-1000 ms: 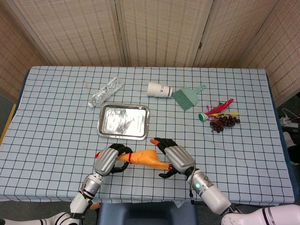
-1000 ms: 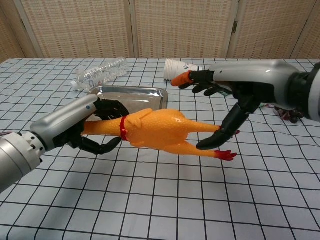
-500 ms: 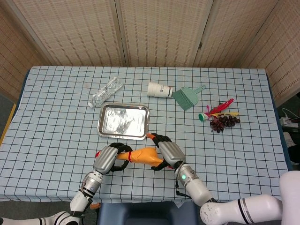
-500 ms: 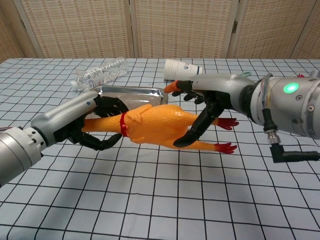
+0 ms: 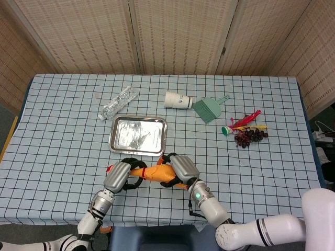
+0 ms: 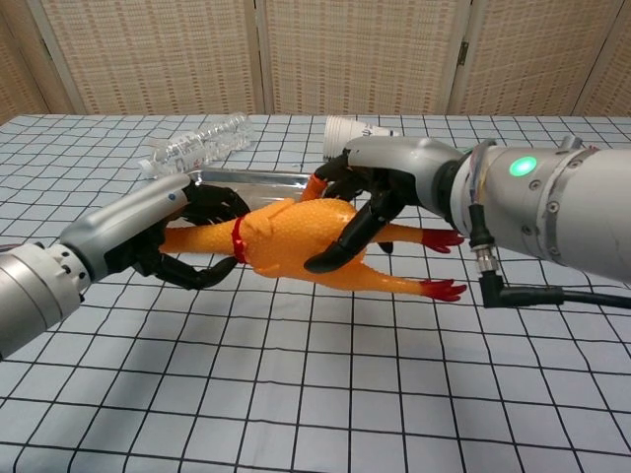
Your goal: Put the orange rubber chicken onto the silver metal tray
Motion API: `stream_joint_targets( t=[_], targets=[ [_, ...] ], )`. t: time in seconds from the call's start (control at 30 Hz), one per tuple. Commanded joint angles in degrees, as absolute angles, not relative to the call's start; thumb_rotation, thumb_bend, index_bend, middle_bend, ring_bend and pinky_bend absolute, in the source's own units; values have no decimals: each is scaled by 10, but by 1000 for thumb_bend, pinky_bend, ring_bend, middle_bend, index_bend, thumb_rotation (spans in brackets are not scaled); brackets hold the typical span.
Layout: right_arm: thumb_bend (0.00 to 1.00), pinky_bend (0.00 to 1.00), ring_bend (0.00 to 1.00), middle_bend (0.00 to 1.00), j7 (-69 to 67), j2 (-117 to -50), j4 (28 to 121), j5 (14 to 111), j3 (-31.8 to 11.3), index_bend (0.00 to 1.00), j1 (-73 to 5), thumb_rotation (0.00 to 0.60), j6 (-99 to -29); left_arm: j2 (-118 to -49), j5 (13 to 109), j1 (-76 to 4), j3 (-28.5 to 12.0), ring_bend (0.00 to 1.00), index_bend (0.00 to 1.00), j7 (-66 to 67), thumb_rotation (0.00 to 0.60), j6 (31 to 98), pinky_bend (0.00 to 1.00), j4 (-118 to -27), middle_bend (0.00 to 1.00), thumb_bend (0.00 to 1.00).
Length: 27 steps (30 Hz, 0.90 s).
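- Head view: one silver metal tray (image 5: 137, 135) lies on the checked tablecloth (image 5: 63, 130).
- One orange rubber chicken (image 5: 157, 173) is just on the near side of the tray, off it, held between two hands.
- The left hand (image 5: 119, 177) grips the chicken's neck end; the right hand (image 5: 179, 168) wraps its body.
- Beyond the tray lie one clear plastic bottle (image 5: 118, 103), one stack of paper cups (image 5: 178, 100) on its side and one green dustpan brush (image 5: 210, 108).
- Well off to the tray's right lie one bunch of dark grapes (image 5: 250, 136) and one feathered shuttlecock (image 5: 240, 124).
- Chest view: the one chicken (image 6: 296, 241) hangs above the cloth in front of the tray (image 6: 251, 180), not on it.
- The left hand (image 6: 177, 241) clasps the neck by the red band; the right hand (image 6: 365, 197) closes over the body, fingers (image 6: 335, 246) curled underneath.
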<state>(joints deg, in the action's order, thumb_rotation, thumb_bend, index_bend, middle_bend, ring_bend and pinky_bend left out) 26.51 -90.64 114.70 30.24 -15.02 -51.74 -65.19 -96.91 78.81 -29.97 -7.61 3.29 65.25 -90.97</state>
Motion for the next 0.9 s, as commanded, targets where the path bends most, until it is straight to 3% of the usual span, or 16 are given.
stream_joint_targets(
  t=[0.03, 0.17, 0.27, 0.63, 0.73, 0.83, 0.9],
  targets=[
    [234, 962, 709, 652, 263, -912, 1146, 312, -152, 833, -517, 600, -663, -968, 788, -300, -75, 281, 879, 32, 600, 652, 264, -911, 445, 789],
    [302, 1000, 833, 755, 257, -915, 1147, 334, -153, 961, -514, 600, -669, -968, 788, -301, -74, 281, 880, 32, 600, 653, 263, -913, 445, 789],
    [361, 1000, 911, 793, 260, -913, 1145, 362, -145, 1000, -512, 600, -670, -967, 788, -301, -74, 281, 880, 32, 600, 654, 262, -914, 445, 789],
    [396, 1000, 959, 812, 252, -911, 1145, 429, -126, 1000, -496, 600, -677, -967, 790, -305, -75, 281, 887, 40, 600, 657, 262, -911, 451, 789],
    [395, 1000, 909, 810, 251, -909, 1152, 429, -126, 986, -491, 600, -681, -966, 791, -305, -74, 281, 887, 40, 600, 658, 262, -913, 451, 790],
    [390, 998, 748, 733, 256, -902, 1156, 430, -125, 853, -489, 600, -682, -966, 793, -305, -73, 281, 887, 41, 600, 661, 262, -914, 452, 790],
    [360, 923, 628, 609, 260, -895, 1161, 425, -119, 702, -489, 600, -674, -966, 792, -304, -72, 281, 887, 41, 600, 661, 262, -915, 451, 791]
  ],
)
